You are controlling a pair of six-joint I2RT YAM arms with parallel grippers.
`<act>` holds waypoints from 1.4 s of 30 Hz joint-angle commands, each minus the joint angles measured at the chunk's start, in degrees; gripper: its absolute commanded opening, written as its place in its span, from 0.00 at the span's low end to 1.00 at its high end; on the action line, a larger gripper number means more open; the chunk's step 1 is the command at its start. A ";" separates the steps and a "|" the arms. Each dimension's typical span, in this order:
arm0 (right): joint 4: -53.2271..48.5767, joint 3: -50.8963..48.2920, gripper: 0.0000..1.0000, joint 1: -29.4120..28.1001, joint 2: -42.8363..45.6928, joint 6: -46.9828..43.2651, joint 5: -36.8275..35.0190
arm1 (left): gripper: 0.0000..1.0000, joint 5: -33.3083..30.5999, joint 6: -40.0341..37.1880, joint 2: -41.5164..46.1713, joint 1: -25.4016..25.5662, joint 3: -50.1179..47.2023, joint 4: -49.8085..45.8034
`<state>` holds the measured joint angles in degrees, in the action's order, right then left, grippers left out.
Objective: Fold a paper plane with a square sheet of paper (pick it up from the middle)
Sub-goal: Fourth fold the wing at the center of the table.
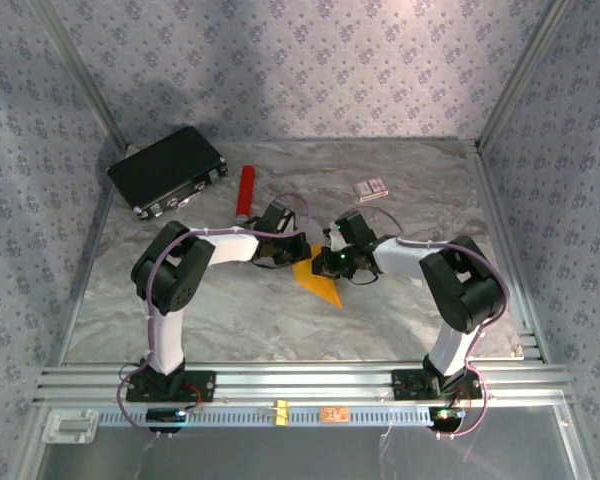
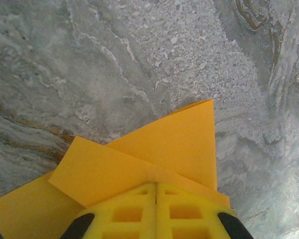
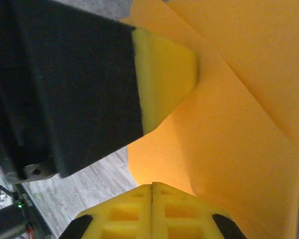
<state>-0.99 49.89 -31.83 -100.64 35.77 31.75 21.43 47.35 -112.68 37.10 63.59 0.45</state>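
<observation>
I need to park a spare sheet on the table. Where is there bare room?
Free: the tabletop between the front rail and the folded paper, and the far right past the small box. Crowded: the centre, where left gripper and right gripper meet; far left, with black case and red cylinder.

High rear overview, close wrist views, shared paper [image 1: 317, 279]
</observation>
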 commanded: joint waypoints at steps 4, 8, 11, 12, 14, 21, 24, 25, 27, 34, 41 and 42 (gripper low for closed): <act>-4.37 -1.59 0.02 0.46 -3.83 -2.36 -1.85 | 0.05 -1.56 -1.31 -1.22 -0.37 -1.70 -2.16; -0.63 -3.98 0.02 1.12 -2.30 -0.68 0.60 | 0.05 -1.57 -1.17 -1.08 -0.37 -1.89 -1.79; 0.29 -3.55 0.03 1.27 0.30 -0.28 1.70 | 0.05 -1.59 -1.10 -1.34 -0.37 -1.83 -1.74; 0.07 -3.25 0.03 1.26 1.37 -0.20 1.82 | 0.05 -1.57 -1.12 -1.48 -0.42 -1.74 -1.78; -0.68 -2.98 0.03 1.46 3.13 -0.21 1.89 | 0.05 -1.49 -1.10 -1.57 -0.43 -1.70 -1.77; 0.87 -7.04 0.03 2.04 2.09 -0.25 2.01 | 0.05 -1.43 -0.96 -1.40 -0.39 -1.78 -1.68; 3.16 -9.54 0.03 2.04 0.09 2.09 1.78 | 0.05 -1.47 -0.91 -1.22 -0.38 -1.81 -1.68; 3.71 -10.11 0.03 2.05 -0.25 2.31 1.55 | 0.05 -1.39 -0.86 -1.22 -0.39 -1.81 -1.69; 4.67 -10.90 0.03 2.04 -0.52 2.68 1.80 | 0.05 -1.39 -0.86 -1.18 -0.45 -1.77 -1.68; 1.76 -10.20 0.03 2.47 5.66 1.64 2.28 | 0.05 -1.48 -0.89 -1.22 -0.44 -1.78 -1.76; 1.35 -13.08 0.02 2.84 9.11 0.77 4.09 | 0.05 -1.48 -0.86 -0.89 -0.44 -1.54 -1.94; 1.60 -14.04 0.02 2.83 8.88 0.84 4.07 | 0.05 -1.49 -0.89 -0.87 -0.41 -1.59 -1.95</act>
<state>2.61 38.15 -29.32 -91.98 37.54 35.03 21.63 47.35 -112.68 37.10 63.13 1.50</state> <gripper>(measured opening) 0.052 0.048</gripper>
